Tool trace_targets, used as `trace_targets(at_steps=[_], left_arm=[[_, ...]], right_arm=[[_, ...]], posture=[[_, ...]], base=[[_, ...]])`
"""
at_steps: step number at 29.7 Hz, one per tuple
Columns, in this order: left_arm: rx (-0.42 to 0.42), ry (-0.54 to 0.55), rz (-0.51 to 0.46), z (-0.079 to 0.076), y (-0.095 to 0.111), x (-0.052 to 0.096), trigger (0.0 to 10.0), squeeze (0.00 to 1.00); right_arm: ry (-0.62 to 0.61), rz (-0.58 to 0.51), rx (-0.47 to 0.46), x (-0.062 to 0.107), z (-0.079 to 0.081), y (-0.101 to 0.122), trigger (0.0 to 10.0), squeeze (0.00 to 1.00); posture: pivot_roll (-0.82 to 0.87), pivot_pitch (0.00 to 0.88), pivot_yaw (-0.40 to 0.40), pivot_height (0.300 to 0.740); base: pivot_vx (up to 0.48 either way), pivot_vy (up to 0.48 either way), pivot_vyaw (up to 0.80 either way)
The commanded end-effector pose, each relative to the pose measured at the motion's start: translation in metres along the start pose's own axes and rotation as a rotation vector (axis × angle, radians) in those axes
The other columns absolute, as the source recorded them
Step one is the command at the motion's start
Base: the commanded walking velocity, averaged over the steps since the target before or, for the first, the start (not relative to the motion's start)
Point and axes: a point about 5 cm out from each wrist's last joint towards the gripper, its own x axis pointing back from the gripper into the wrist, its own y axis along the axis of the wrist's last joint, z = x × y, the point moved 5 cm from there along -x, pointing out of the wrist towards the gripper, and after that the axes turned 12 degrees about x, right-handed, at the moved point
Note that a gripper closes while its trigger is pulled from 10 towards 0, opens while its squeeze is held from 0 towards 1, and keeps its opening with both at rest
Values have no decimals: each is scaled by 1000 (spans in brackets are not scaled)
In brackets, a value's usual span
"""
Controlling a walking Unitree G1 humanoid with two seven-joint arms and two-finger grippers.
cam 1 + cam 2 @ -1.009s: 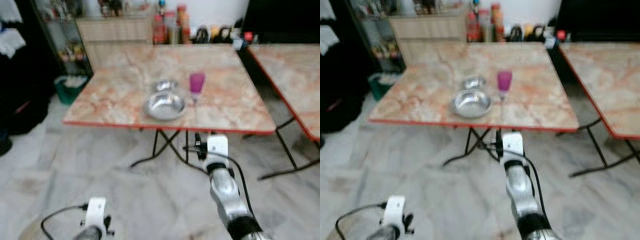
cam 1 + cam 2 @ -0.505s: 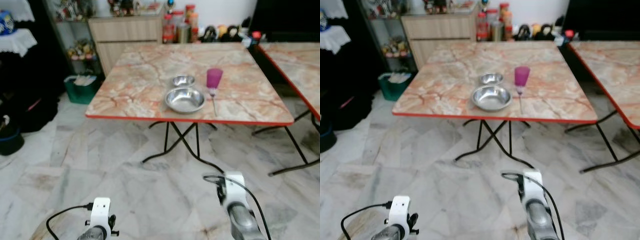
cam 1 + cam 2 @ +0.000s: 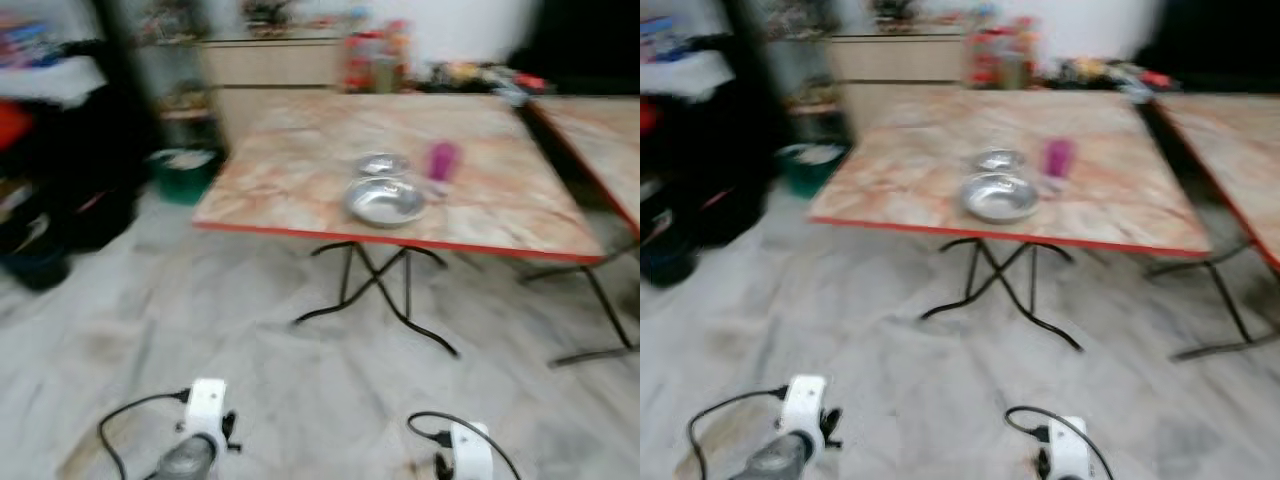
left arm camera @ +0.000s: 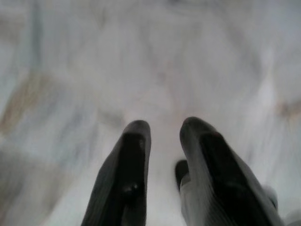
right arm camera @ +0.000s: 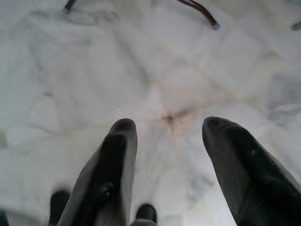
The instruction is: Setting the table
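We log the scene left to right, with both head views blurred.

Left gripper (image 4: 162, 141): hangs low over the marble floor (image 3: 300, 400), fingers parted by a narrow gap, nothing between them.

Right gripper (image 5: 171, 155): also low over the floor, fingers spread wide, empty. A curved black table foot (image 5: 197, 12) lies ahead of it.

Folding table (image 3: 300, 195): stands ahead of both arms and well apart from them, red-edged, marble-patterned top. On it sit a large steel bowl (image 3: 385, 201) near the front edge, a small steel bowl (image 3: 381, 164) just behind it, and a purple cup (image 3: 442, 160) just to their right.

Key relation: the tableware lies forward of and above both grippers, somewhat right of centre, so we judge the right arm the nearer one. The bowls are round, so no long axis governs a grasp. We judge that closing the gap to the table must come before any reach.

A second table (image 3: 600, 150) stands to the right.
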Motion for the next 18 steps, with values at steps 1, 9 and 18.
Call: trace_targets(at_steps=[1,9,18], left_arm=[[-33,3,-43,3,19,-3,10000,0],[-27,1,-47,3,21,-3,10000,0],[-18,2,-45,3,18,-2,10000,0]], right_arm=[[11,-16,-13,-2,6,9,10000,0],[21,-20,-15,-2,9,12,10000,0],[-1,2,-10,-1,4,4,10000,0]], posture=[[-3,0,83,740],[-1,0,79,740],[2,0,77,740]], base=[[394,0,0],[398,0,0],[398,0,0]])
